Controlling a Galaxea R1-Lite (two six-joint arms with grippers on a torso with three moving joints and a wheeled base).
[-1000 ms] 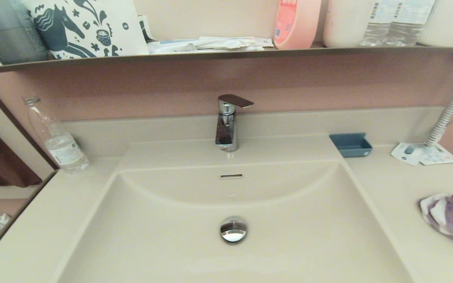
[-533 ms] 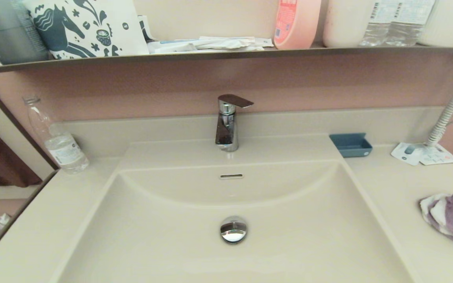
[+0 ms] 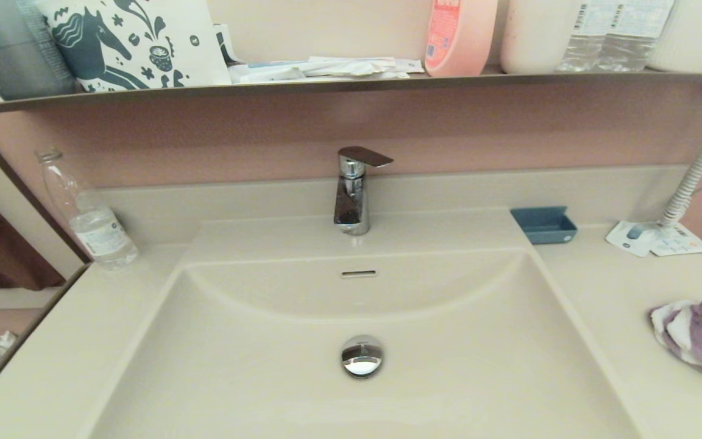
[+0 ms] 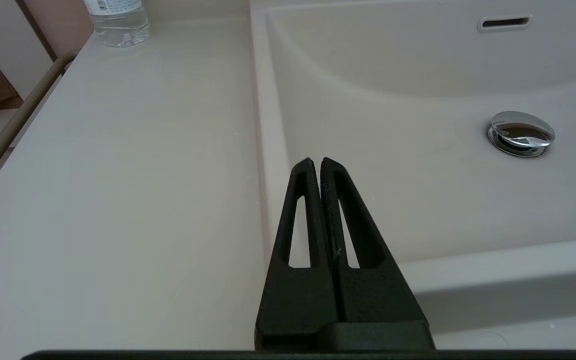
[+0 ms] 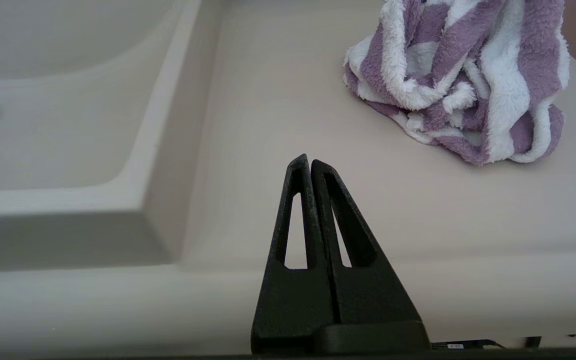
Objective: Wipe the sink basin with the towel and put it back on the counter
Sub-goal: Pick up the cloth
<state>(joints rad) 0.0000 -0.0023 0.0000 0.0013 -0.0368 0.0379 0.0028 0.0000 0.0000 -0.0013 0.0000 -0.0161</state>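
Observation:
The purple and white striped towel (image 3: 701, 338) (image 5: 460, 80) lies bunched on the counter (image 3: 619, 305) to the right of the sink basin (image 3: 448, 341). The basin has a chrome drain plug (image 3: 361, 356) and an overflow slot (image 3: 358, 273). My right gripper (image 5: 308, 161) is shut and empty, low over the counter's front edge, well short of the towel. My left gripper (image 4: 316, 162) is shut and empty too, above the basin's left rim near the front. Neither arm shows in the head view.
A chrome faucet (image 3: 353, 192) stands behind the basin. A water bottle (image 3: 86, 213) is at the back left, a small blue tray (image 3: 544, 224) and a white leaflet (image 3: 655, 239) at the back right. A coiled cord (image 3: 701, 164) hangs at the far right. Bottles, a printed bag and flat packets are on the upper shelf (image 3: 351, 82).

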